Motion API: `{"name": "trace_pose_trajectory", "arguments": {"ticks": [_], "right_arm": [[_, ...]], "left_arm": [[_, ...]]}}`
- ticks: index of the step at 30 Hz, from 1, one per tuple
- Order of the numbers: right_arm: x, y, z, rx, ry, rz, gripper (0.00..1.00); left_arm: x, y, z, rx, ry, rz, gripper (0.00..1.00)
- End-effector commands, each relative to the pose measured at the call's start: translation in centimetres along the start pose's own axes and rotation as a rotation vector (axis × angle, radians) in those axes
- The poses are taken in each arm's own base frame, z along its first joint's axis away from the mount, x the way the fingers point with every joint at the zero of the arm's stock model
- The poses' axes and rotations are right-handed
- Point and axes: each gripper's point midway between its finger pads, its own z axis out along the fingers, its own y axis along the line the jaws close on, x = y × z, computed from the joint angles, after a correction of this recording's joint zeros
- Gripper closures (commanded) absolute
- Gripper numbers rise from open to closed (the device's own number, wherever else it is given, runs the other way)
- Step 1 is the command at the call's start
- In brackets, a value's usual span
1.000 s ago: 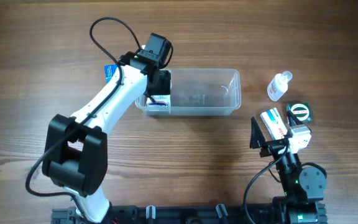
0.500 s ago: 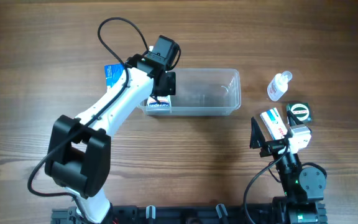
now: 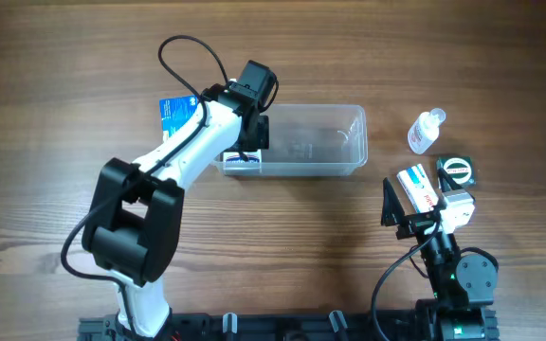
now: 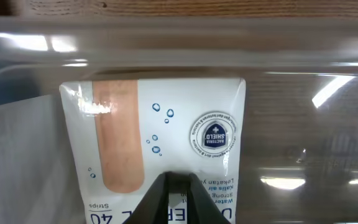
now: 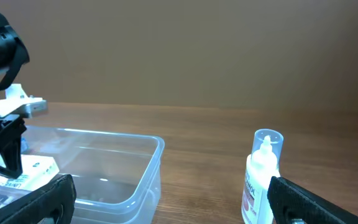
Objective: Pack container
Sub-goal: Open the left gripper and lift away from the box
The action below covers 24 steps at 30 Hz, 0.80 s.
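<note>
The left claw [image 4: 174, 186] has just come together on nothing: in its wrist view the two fingers meet in a point above a plaster box [image 4: 160, 149] that lies flat and free on the floor of the container [image 4: 229, 37]. From overhead the container [image 3: 311, 107] sits near the middle of the counter [image 3: 64, 76], with the box [image 3: 242, 161] in its left end and the rest of the tub bare. I judge that the first item is packed and let go, and that the arm is now free to fetch the next. Against the earlier frame, the left claw [image 3: 254, 133] then reached down into the left end with its fingers partly apart over the box. Now it is raised, shut, and shifted a little to the right, and the arm's elbow has swung right with it, so more of the blue box [image 3: 171, 114] behind it shows. The plaster box stays about where it was. The right claw [image 5: 171, 186] is spread wide and empty, unmoved at the right side. The small bottle [image 3: 425, 131], the dark box [image 3: 457, 170] and the red-and-white box [image 3: 419, 189] lie as before and remain to be packed.
</note>
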Motion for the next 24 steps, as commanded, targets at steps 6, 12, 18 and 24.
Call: {"name": "trace_pose_trajectory", "arguments": {"ticks": [6, 12, 18, 24], "right_arm": [[-0.3, 0.5, -0.1, -0.029, -0.013, 0.003, 0.00], [-0.3, 0.5, -0.1, -0.029, -0.013, 0.003, 0.00], [-0.3, 0.5, -0.1, -0.029, -0.013, 0.003, 0.00], [-0.3, 0.5, -0.1, -0.029, -0.013, 0.003, 0.00]], "left_arm": [[0.0, 0.2, 1.0, -0.022, 0.006, -0.014, 0.88], [-0.1, 1.5, 0.9, -0.095, -0.011, -0.011, 0.88], [0.1, 2.2, 0.8, -0.132, -0.007, -0.007, 0.85], [0.0, 2.2, 0.8, -0.130, -0.008, -0.008, 0.85]]}}
